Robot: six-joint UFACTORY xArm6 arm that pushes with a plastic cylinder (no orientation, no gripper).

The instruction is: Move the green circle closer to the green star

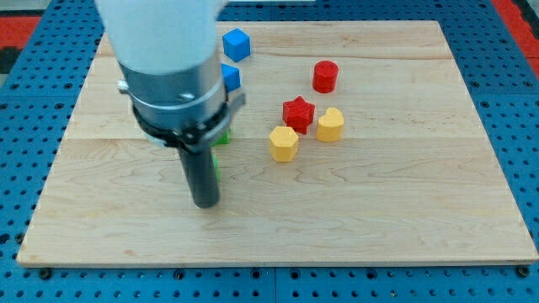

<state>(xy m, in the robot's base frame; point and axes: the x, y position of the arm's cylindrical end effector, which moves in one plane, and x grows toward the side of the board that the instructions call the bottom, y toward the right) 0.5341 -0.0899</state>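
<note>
Camera view: my tip [205,202] is seen low on the tabletop [404,210] — fingers are not fitted. Green slivers [222,135] are glimpsed behind the rod, shapes untellable, left of the yellow block [284,142].

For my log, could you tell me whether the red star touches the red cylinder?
No, the red star sits apart from the red cylinder.

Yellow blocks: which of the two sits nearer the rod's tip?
The yellow block at the view's left, lower than the red star. The other yellow block lies right of that star, farther from my tip.
</note>
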